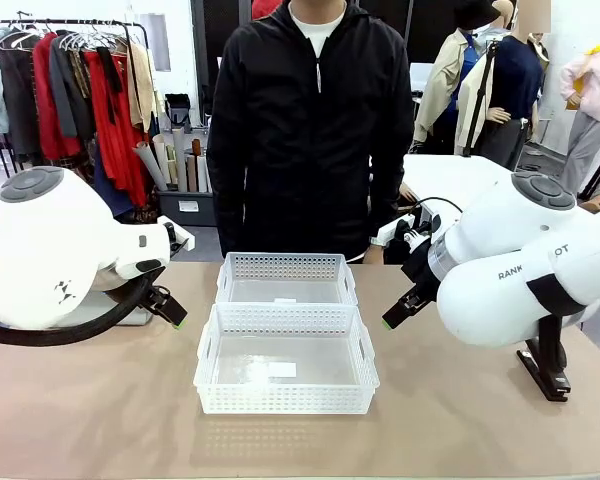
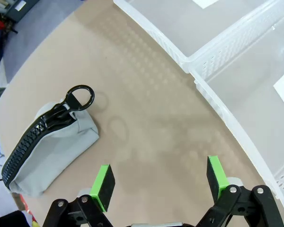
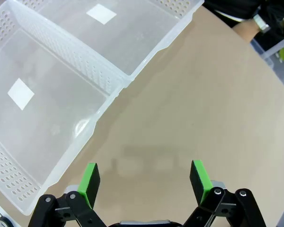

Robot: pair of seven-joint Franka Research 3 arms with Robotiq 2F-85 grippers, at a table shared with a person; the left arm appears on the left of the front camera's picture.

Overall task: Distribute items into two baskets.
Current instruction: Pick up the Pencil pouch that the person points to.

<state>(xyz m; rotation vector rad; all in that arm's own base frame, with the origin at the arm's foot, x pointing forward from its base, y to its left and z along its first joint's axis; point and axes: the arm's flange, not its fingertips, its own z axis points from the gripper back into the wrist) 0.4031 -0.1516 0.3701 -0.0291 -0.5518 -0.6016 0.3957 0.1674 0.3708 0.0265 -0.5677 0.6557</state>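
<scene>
Green pads [image 2: 102, 187] of the left gripper [image 2: 160, 182] stand wide apart with nothing between them, hanging over bare tan table [image 2: 146, 118]. Grey fabric pouch [image 2: 47, 151] lies flat just beside one pad. Its black zipper runs along one edge, with a ring pull [image 2: 79, 97] at the end, and nothing touches it. Likely reason for the pose: jaws pre-opened for a top-down grasp, with a sideways shift over the pouch yet to come.

Same on the other side. The right gripper [image 3: 145, 177] is spread and empty above bare tabletop, close beside the baskets. A black stapler [image 1: 545, 372], as best I can tell, sits on the table at the robot's right. It is partly behind that arm and well apart from the fingers.

Near basket [image 1: 285, 400] and far basket [image 1: 285, 265], white lattice, sit long side against long side at mid-table. Both hold only a white label on the floor. One item flanks each side, so one arm per item seems the plan. Nothing is distributed yet.

A person [image 1: 315, 130] stands at the far edge.
</scene>
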